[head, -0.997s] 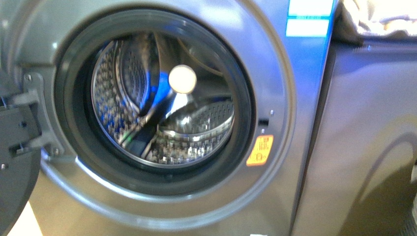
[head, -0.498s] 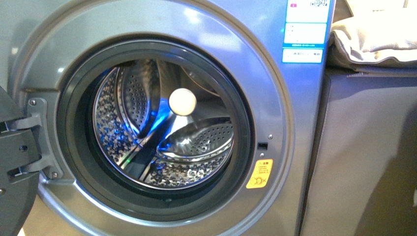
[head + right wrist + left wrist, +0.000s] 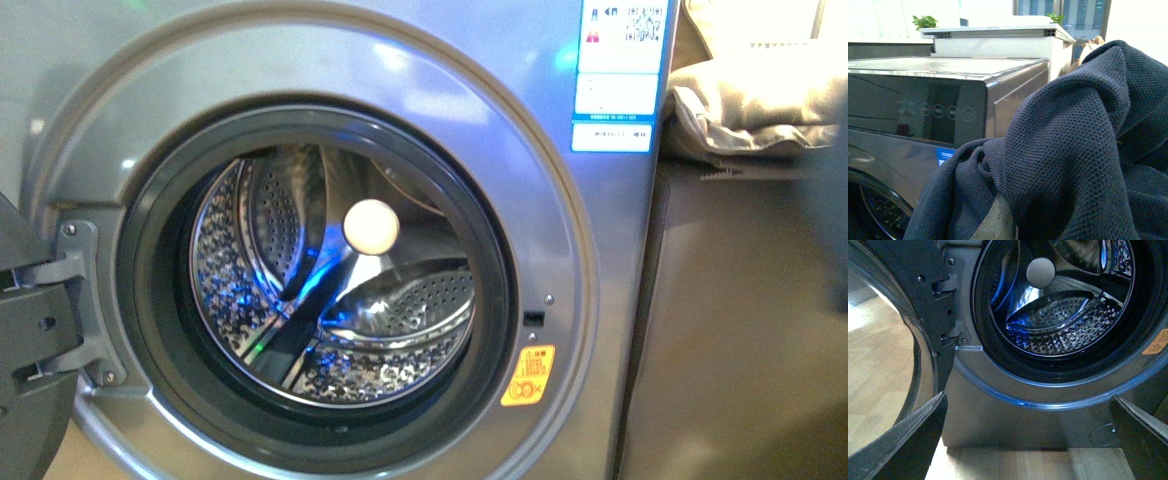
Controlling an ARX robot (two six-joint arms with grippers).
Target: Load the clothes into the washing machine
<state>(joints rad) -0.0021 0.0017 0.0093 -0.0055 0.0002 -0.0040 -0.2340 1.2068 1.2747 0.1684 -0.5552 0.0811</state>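
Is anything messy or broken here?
No, nothing stands out. The washing machine has its door open and its drum empty, ready for loading. The navy garment is only bunched up close to the right wrist camera.

Three close views of washing machine (image 3: 300, 70)

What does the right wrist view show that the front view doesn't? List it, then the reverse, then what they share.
Only the right wrist view: the navy clothes draped close to the camera, the washing machine's dark control panel with round buttons, its flat top, and green plants behind.

Only the front view: the orange sticker, the door hinge, and a beige cushion on the cabinet beside it.

Both: the silver-grey machine body, its blue-white label, and the open porthole and drum, only partly seen in the right wrist view.
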